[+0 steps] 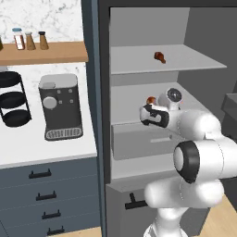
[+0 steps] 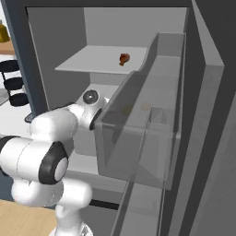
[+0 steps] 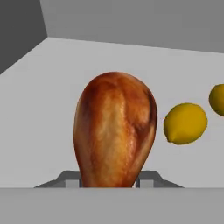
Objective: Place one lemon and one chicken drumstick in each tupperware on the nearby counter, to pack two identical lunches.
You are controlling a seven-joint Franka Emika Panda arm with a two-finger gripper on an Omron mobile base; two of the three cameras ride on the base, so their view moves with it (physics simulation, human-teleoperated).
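Note:
My gripper (image 3: pixel 109 181) reaches into the open fridge's middle shelf and is open around a reddish-brown chicken drumstick (image 3: pixel 114 131), which stands between the fingertips with its thick end away from me. In the left base view this drumstick (image 1: pixel 150 100) pokes out just past the hand. To its right on the same shelf lie one lemon (image 3: pixel 185 123) and a second lemon (image 3: pixel 217 99) at the frame edge. Another drumstick (image 1: pixel 159 57) (image 2: pixel 124 58) rests on the shelf above. The white counter (image 1: pixel 46 148) is left of the fridge. The tupperware is out of view.
A dark coffee machine (image 1: pixel 60 106) and a black tiered rack (image 1: pixel 14 104) stand on the counter. A grey fridge drawer (image 1: pixel 134 141) sits below the hand. The open fridge door with its translucent bin (image 2: pixel 138 138) hangs close on the arm's right.

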